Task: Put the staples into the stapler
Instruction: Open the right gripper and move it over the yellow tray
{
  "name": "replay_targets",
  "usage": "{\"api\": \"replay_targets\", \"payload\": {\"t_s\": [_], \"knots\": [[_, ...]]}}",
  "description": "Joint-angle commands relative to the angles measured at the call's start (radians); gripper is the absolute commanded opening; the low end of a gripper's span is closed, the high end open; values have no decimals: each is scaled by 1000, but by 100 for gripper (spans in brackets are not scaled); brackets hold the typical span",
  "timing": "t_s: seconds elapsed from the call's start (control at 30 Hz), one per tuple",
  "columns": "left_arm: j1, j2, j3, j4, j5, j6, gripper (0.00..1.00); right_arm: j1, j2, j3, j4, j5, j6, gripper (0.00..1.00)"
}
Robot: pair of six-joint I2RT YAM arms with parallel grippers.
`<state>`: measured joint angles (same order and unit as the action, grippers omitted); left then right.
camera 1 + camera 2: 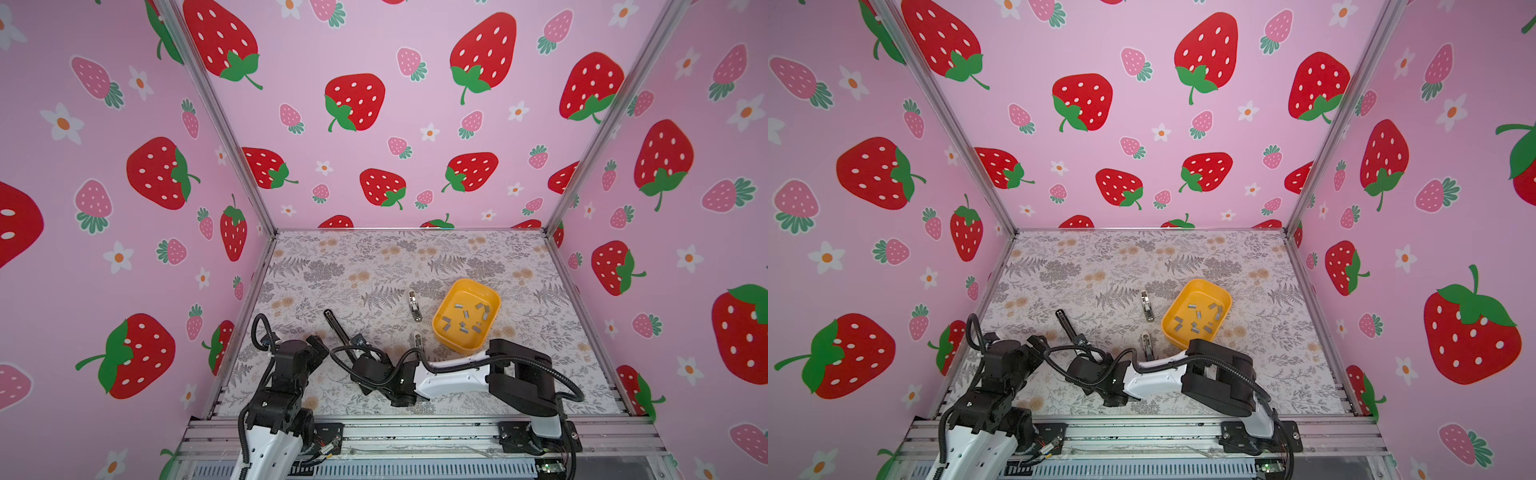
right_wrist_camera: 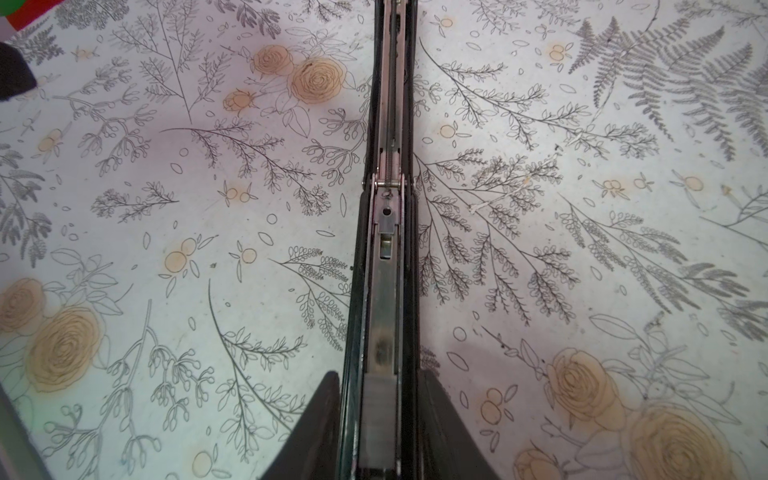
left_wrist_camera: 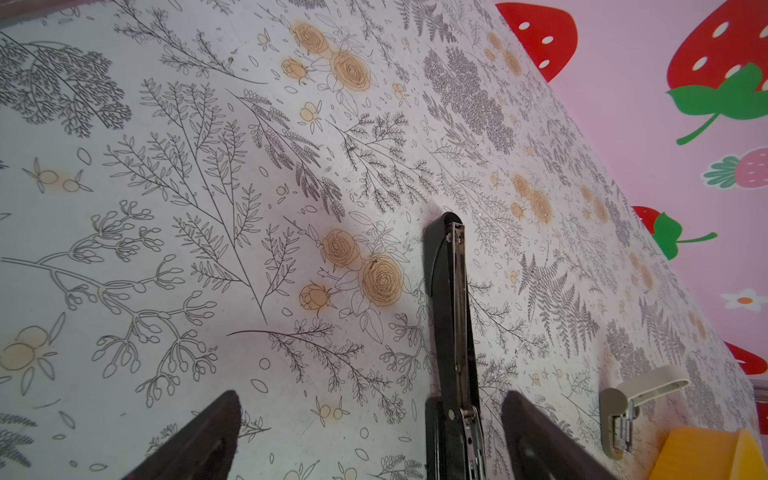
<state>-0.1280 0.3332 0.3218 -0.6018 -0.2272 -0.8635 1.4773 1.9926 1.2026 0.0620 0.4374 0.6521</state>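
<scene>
Rail (image 1: 415,432), floral tabletop (image 1: 374,257), strawberry walls (image 1: 374,41)

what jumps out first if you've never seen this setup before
The pink strawberry-print walls on three sides hit first, above a floral tabletop. Next comes the yellow tray right of centre, the one bright thing on the table, holding scattered grey staples. Then the black stapler, lying opened out close to the arms, with the right gripper straddling it.
</scene>
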Motion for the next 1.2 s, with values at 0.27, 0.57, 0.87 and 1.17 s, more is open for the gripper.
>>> {"api": "replay_targets", "payload": {"t_s": [0.27, 0.57, 0.87, 1.17], "knots": [[5, -49, -11, 99, 148, 176, 99, -132, -411, -129, -128, 135, -8, 35], [5, 144, 79, 296, 59, 238, 99, -619, -647, -311, -333, 24, 81, 23], [18, 326, 14, 455, -18, 337, 99, -781, -593, -394, -258, -180, 66, 30], [33, 157, -41, 435, -8, 347, 99, -870, -428, -331, -262, -228, 13, 31]]}}
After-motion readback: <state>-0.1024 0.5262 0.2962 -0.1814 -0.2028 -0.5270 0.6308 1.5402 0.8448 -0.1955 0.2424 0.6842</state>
